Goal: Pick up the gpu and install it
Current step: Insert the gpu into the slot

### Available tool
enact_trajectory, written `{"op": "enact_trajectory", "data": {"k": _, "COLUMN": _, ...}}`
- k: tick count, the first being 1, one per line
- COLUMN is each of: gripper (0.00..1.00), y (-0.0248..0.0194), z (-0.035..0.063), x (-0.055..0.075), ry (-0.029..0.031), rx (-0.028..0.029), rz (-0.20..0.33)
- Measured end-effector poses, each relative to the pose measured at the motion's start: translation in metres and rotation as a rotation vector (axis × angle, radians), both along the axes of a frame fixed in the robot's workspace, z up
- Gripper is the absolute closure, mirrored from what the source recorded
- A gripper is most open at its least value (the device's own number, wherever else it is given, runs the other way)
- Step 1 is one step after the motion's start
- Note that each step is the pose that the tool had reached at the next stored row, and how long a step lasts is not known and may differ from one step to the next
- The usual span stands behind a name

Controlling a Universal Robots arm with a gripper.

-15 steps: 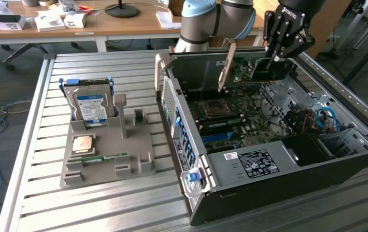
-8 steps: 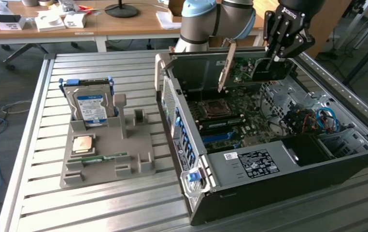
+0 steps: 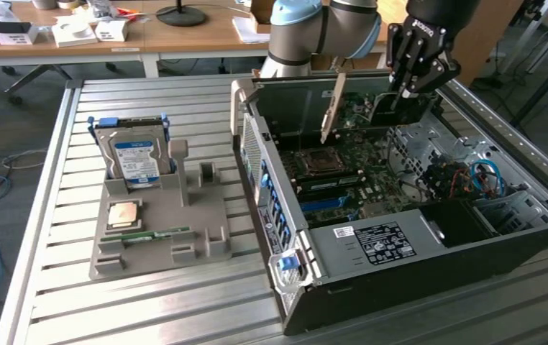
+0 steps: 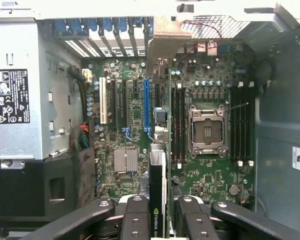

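My gripper point(image 3: 406, 97) is shut on the gpu point(image 3: 382, 115) and holds it on edge over the open black computer case point(image 3: 428, 259), well above the green motherboard point(image 3: 351, 180). The card's silver end bracket point(image 3: 331, 108) points toward the case's rear wall. In the wrist view the gpu point(image 4: 157, 180) runs edge-on between my two black fingers point(image 4: 135, 215), with an NVIDIA label showing. It hangs beside the long blue expansion slot point(image 4: 146, 105), slightly off toward the CPU socket point(image 4: 208, 131). The card does not touch the board.
A grey parts holder point(image 3: 159, 223) lies on the slatted metal table at the exterior view's left, carrying a silver-and-blue hard drive point(image 3: 135, 154), a CPU chip point(image 3: 124, 214) and a thin memory stick point(image 3: 159, 234). The power supply point(image 3: 380, 241) fills the case's near end, cables point(image 3: 471, 176) to its side.
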State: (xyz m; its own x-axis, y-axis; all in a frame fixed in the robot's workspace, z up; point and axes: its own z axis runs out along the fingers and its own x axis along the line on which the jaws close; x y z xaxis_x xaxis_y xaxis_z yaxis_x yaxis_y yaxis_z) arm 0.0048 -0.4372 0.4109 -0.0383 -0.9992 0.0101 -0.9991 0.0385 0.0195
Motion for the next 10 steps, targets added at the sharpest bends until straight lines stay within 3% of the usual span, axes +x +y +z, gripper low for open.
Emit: {"op": "enact_trajectory", "data": {"k": 10, "gripper": 0.73, "y": 0.0, "z": -0.009, "x": -0.0023, "ry": -0.0011, "rx": -0.0001, "rz": 0.01}}
